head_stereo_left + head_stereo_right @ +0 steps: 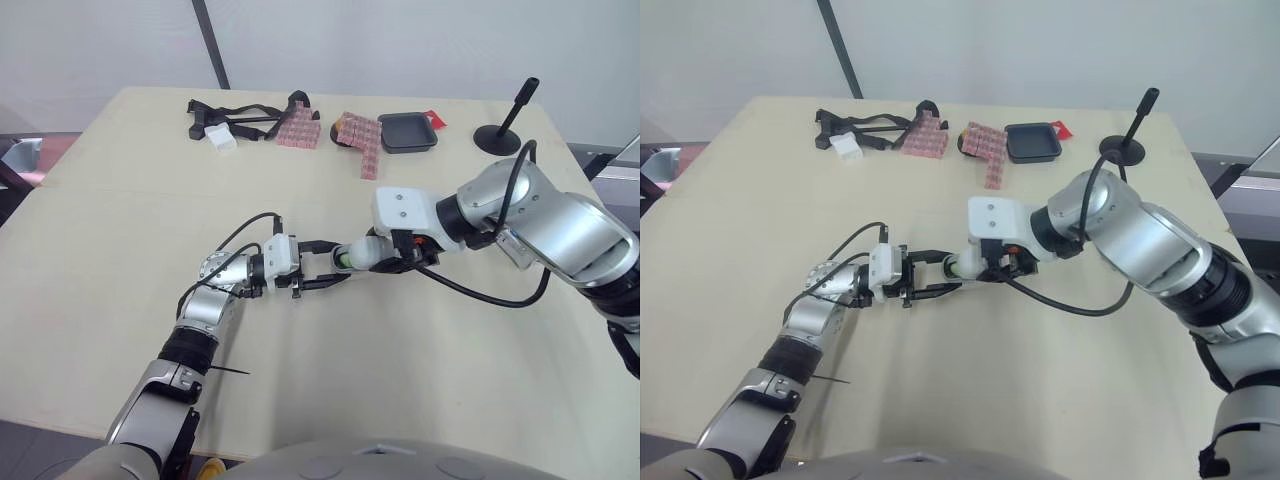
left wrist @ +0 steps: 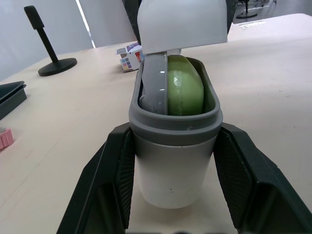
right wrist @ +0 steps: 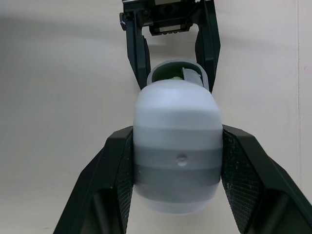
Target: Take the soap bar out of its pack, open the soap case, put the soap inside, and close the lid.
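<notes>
Nearest the head camera, the left end effector (image 2: 174, 139) is clamped on the soap case (image 2: 173, 175), one black finger pressed to each side. It holds the case over the middle of the table (image 1: 120, 230), somewhat toward the near edge. Facing it, the right end effector (image 3: 176, 146) grips the lid (image 3: 176, 122) at the case's open mouth. Whether lid and rim touch I cannot tell. The green soap bar (image 2: 186, 92) sits inside the case beside a grey insert (image 2: 153, 90).

The step in hand looks like closing. It would go best with the left grip firm as an anvil, the lid's oval squared to the rim, and the push made straight along the case's axis. The insert looks to stand slightly proud of the rim and could catch the lid, so any resistance calls for a pause and realignment.

The left wrist view shows the soap seated and the insert, where the head views give a mere green sliver between the fingers. The right wrist view shows how evenly the lid is held. The head views add a black tray (image 1: 407, 132), a black stand (image 1: 505, 125) and pink blocks (image 1: 360, 135) along the table's far edge.
</notes>
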